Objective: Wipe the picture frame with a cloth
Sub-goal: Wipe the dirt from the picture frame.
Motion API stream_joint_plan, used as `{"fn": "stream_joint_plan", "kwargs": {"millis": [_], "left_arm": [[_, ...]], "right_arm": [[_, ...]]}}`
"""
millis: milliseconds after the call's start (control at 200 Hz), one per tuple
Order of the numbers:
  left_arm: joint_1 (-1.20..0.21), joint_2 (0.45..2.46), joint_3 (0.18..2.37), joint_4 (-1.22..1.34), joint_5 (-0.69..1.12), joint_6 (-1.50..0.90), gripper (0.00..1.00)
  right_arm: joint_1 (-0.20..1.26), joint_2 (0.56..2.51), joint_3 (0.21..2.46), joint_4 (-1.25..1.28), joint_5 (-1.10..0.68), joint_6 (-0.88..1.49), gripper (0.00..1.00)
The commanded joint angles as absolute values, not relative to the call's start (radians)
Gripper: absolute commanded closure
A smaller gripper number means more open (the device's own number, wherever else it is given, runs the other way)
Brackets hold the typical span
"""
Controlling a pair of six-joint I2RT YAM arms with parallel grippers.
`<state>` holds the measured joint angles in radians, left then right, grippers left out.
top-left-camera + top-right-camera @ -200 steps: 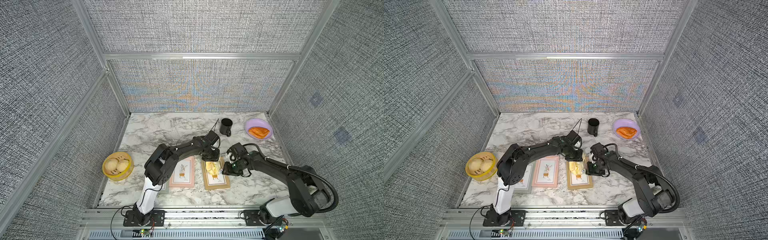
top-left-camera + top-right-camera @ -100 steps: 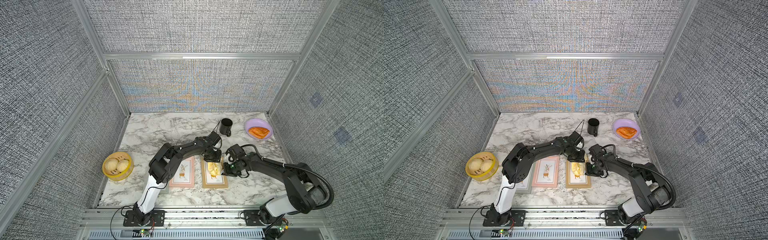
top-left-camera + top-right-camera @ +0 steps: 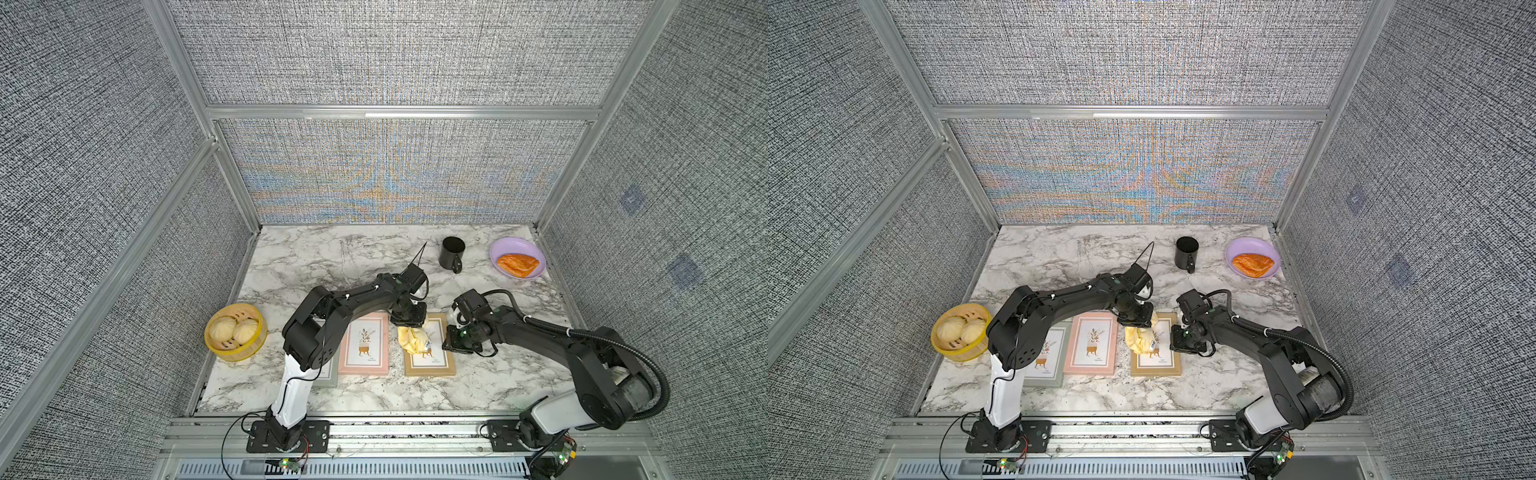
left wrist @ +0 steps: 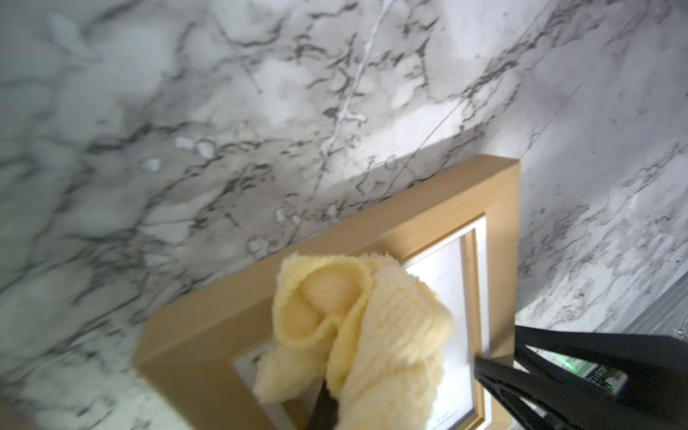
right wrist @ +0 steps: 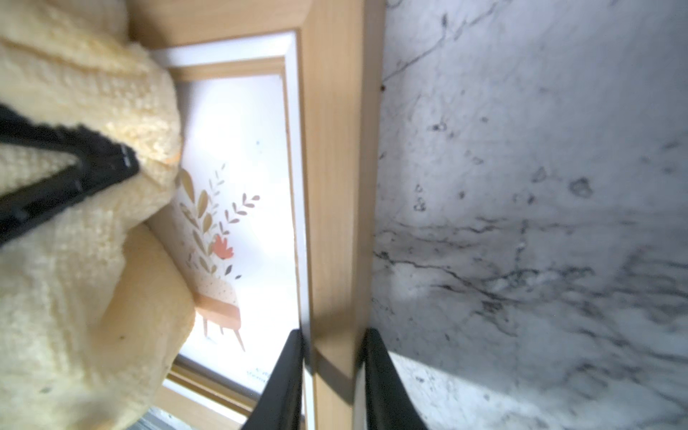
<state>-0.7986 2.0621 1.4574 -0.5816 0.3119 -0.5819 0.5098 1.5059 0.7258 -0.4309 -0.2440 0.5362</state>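
Note:
The light-wood picture frame (image 3: 430,368) (image 3: 1156,368) lies flat near the table's front, rightmost of three frames. The pale-yellow cloth (image 3: 412,340) (image 3: 1141,338) is bunched on its glass, towards the far left corner. My left gripper (image 3: 409,323) (image 3: 1136,321) is shut on the cloth (image 4: 366,327) from above, its fingers mostly buried in the fabric. My right gripper (image 3: 451,343) (image 3: 1177,340) (image 5: 333,372) is shut on the frame's right rail (image 5: 337,186); one finger lies on the glass side, the other on the table side.
A pink frame (image 3: 363,345) and a grey-green frame (image 3: 328,376), half under the left arm, lie to the left. A bamboo steamer (image 3: 235,330) with buns sits at the left edge. A black mug (image 3: 452,253) and a purple plate (image 3: 517,259) with a pastry stand at the back right.
My right gripper's jaws have closed in on the frame's right rail. The frame has turned from slightly tilted to square and slid a little left, along with the cloth and left gripper.

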Motion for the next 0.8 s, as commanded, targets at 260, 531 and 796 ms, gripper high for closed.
{"fn": "stream_joint_plan", "kwargs": {"millis": [260, 531, 796], "left_arm": [[-0.828, 2.142, 1.579, -0.586, 0.327, -0.563, 1.00], [-0.876, 2.233, 1.674, -0.584, 0.354, -0.576, 1.00], [-0.782, 2.109, 1.519, -0.600, 0.222, -0.573, 1.00]], "right_arm": [[0.552, 1.548, 0.741, -0.522, -0.111, 0.571, 0.80], [0.566, 1.563, 0.746, -0.529, -0.089, 0.599, 0.80], [0.569, 1.575, 0.751, -0.556, -0.064, 0.623, 0.80]]}}
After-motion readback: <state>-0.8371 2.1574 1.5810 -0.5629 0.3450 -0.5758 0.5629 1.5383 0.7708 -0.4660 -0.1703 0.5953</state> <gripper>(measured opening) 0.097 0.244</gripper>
